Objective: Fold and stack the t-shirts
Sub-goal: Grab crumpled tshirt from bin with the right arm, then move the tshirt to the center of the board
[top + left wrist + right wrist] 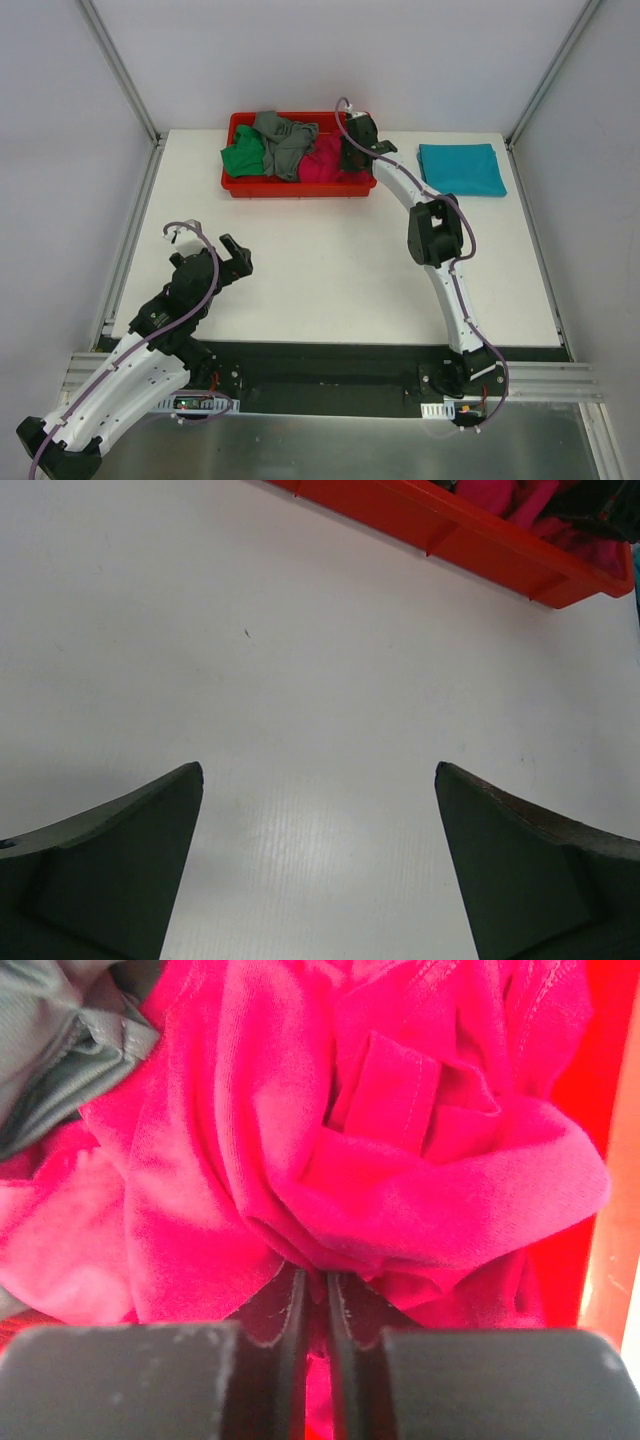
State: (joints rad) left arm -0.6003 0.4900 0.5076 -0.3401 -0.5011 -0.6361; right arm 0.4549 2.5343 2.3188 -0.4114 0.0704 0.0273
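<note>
Four shirts are in view on the white counter (330, 270). Three lie crumpled in the red tray (290, 188) at the far edge, and the teal shirt (461, 168) lies folded flat on the counter to the right of the tray, apart from it. In the tray the green shirt (243, 155) is at the left end, the grey shirt (285, 140) is bunched in the middle and lies partly over the green one, and the pink shirt (322, 160) fills the right part. The right arm reaches across the counter to the tray's right end, where the right gripper (315, 1280) points down into the pink shirt. In the right wrist view its jaws stand almost together, clenched on a fold of pink fabric that bulges just past the tips, with a thin strip of pink showing in the slit between them. Grey fabric touches the pink shirt at the upper left of that view, and the tray's red wall shows at the right. The left arm sits toward the counter's near left corner, well apart from the tray. The left gripper (318, 770) is released, its jaws wide apart and grasping nothing, with bare counter between them. The left wrist view shows the tray's near wall ahead, with pink fabric above it.
</note>
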